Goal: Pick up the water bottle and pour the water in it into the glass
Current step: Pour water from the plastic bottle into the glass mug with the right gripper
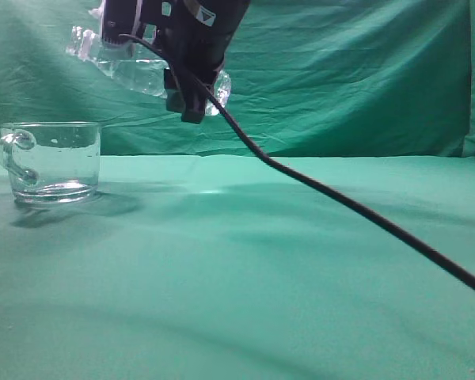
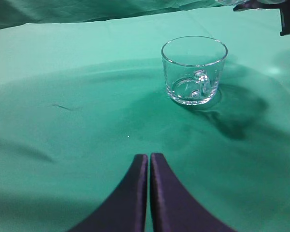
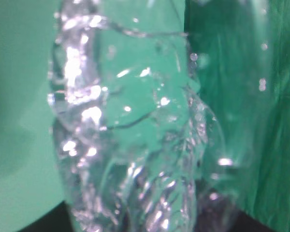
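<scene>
The water bottle (image 1: 131, 71) is clear plastic and lies almost level in the air at the upper left of the exterior view, neck to the left, above and right of the glass. My right gripper (image 1: 182, 75) is shut on it. The bottle fills the right wrist view (image 3: 130, 135), which hides the jaws. The glass (image 1: 54, 162), a short clear mug with a loop handle, stands on the green cloth at the left and also shows in the left wrist view (image 2: 194, 70). It looks empty. My left gripper (image 2: 149, 157) is shut and empty, well above the cloth, short of the glass.
A black cable (image 1: 348, 207) runs from the right arm down across the cloth to the right edge. Green cloth (image 1: 245, 269) covers the table and a green backdrop (image 1: 364, 71) hangs behind it.
</scene>
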{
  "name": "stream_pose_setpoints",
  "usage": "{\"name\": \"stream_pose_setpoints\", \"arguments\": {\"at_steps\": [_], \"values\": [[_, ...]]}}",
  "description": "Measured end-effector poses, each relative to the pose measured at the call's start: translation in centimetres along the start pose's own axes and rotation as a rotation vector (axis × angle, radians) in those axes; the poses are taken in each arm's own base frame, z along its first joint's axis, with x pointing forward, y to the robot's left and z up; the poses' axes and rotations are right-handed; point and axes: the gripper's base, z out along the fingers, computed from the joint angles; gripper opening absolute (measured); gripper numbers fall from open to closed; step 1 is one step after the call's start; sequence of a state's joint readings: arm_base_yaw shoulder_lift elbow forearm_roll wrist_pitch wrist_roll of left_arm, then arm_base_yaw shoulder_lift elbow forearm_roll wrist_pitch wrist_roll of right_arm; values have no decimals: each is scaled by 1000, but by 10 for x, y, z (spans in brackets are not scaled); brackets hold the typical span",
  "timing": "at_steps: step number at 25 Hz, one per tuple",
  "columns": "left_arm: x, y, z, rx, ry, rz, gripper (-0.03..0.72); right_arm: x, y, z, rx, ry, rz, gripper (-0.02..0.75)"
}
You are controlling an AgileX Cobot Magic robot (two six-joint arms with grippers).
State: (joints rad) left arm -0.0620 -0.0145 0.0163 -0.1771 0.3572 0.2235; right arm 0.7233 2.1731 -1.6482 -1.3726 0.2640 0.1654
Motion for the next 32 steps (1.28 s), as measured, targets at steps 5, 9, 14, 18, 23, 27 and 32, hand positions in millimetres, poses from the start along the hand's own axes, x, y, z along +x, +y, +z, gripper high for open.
{"name": "stream_pose_setpoints", "arguments": {"at_steps": [5, 9, 14, 18, 23, 27, 32], "values": [[0, 0, 0, 0, 0, 0, 0, -1, -2, 0, 19, -11, -79, 299], [0, 0, 0, 0, 0, 0, 0, -1, -3, 0, 34, -12, -133, 299], [0, 0, 0, 0, 0, 0, 0, 1, -6, 0, 65, 15, -221, 299], [0, 0, 0, 0, 0, 0, 0, 1, -7, 0, 78, 24, -256, 299], [0, 0, 0, 0, 0, 0, 0, 1, -8, 0, 83, 22, -274, 299], [0, 0, 0, 0, 0, 0, 0, 1, -9, 0, 90, 21, -293, 299], [0, 0, 0, 0, 0, 0, 0, 1, -9, 0, 91, 21, -290, 299]]}}
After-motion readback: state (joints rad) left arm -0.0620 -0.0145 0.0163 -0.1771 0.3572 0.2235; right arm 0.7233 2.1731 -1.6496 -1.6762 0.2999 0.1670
